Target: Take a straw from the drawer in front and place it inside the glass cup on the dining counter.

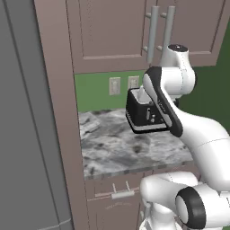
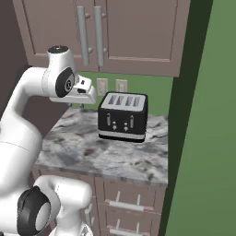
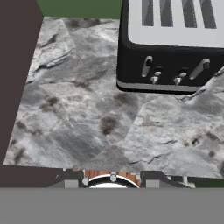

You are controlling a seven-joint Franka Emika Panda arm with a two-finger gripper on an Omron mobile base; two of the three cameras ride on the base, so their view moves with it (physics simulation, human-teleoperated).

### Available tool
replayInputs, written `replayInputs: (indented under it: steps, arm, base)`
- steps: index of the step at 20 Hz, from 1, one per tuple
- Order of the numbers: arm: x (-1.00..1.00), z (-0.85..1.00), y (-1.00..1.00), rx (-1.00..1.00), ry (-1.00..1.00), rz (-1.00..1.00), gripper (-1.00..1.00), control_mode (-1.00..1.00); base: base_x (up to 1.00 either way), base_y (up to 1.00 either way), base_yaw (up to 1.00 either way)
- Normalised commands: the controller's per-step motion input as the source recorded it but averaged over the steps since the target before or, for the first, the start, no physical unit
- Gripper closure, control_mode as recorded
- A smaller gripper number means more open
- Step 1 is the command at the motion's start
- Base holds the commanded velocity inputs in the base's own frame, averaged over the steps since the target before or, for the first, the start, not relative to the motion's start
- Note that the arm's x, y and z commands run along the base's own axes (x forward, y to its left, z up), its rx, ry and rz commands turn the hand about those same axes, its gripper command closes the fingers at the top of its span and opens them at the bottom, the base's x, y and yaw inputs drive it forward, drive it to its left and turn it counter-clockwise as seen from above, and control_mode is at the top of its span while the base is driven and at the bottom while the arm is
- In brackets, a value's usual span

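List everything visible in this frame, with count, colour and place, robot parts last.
black four-slot toaster: one, black with silver top, at the back of the small counter.
small grey-and-white marbled counter: one, below the wall cabinets.
taupe-brown wall cabinets: two doors, silver bar handles, above the counter.
taupe-brown drawers: several, silver bar handles, all closed, under the counter.
beige wall outlets: two, on the green wall behind the toaster.
white arm: one, raised over the counter's left part; pincer state unclear.

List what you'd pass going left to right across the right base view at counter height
Robot arm → marbled counter → black toaster → green wall.
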Motion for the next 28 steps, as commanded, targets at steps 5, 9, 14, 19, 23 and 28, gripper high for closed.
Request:
replayInputs:
  steps: [5,9,14,19,23,28]
  arm:
    - [-0.09,0.0,0.0,0.0,-0.01,0.0,-1.0,1.0]
    - [0.0,0.0,0.0,0.0,0.0,0.0,-1.0,1.0]
    - [0.0,0.0,0.0,0.0,0.0,0.0,-1.0,1.0]
    - [0.0,0.0,0.0,0.0,0.0,0.0,-1.0,1.0]
    - [0.0,0.0,0.0,0.0,0.0,0.0,-1.0,1.0]
    - [0.0,0.0,0.0,0.0,0.0,0.0,-1.0,1.0]
  base:
    - [-0.17,0.0,0.0]
    - [-0.78,0.0,0.0]
    - [-0.72,0.0,0.0]
    - [-0.36,-0.22,0.0]
    - [-0.14,-0.5,0.04]
    - [-0.05,-0.52,0.06]
